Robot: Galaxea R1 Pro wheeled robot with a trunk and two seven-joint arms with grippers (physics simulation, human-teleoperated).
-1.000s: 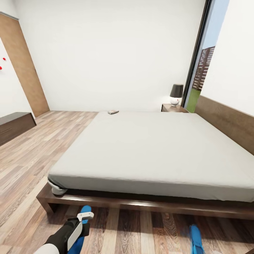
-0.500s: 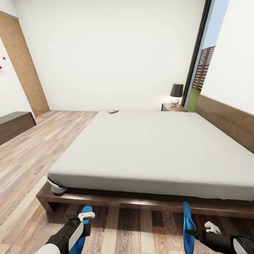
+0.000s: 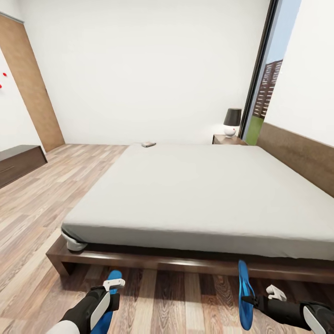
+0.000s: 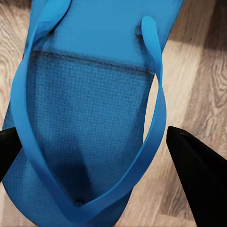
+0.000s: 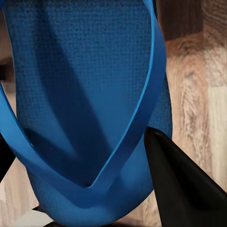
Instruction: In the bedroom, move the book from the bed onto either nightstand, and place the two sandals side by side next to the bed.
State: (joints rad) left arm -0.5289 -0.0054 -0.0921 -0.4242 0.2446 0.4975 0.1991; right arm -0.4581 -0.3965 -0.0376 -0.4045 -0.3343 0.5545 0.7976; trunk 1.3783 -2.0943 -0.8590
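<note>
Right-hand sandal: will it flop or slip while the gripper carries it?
The right sandal is thin and flat, so probably light. In the right gripper it stands on edge without visibly sagging, so it is likely fairly stiff. The thin strap looks soft and may give; the textured sole should resist slipping.

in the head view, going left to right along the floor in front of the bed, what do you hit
left pincer → left sandal → bare wood-plank floor → right sandal → right pincer
</note>
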